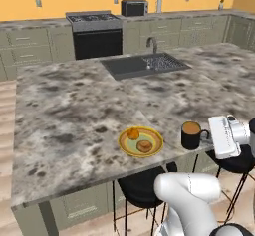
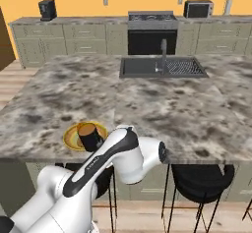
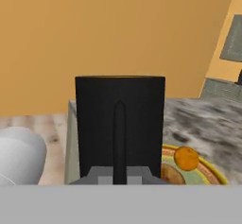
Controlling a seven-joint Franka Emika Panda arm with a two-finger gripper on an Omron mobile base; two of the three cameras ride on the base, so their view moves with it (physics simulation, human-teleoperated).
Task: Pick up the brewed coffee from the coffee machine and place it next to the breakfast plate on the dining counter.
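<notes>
Mug: small black cylindrical mug of brown coffee is held upright in the air by the grey-brown mottled marble island, near its front edge, handle turned toward the robot.
Plate: round yellow plate with darker rim lies just beside the mug, apart from it, carrying an orange round food and a brown round one.
Pincer: pincer sits level at the handle side; fingertips low at the mug base in the hand view; it still grips the mug.
Reason for pose: side approach keeps the mug upright, so no spill.
Judgement: placement is not yet met; moving the mug over the counter by the plate, lowering, release and retreat remain.
Risk: tipping the mug on withdrawal.
</notes>
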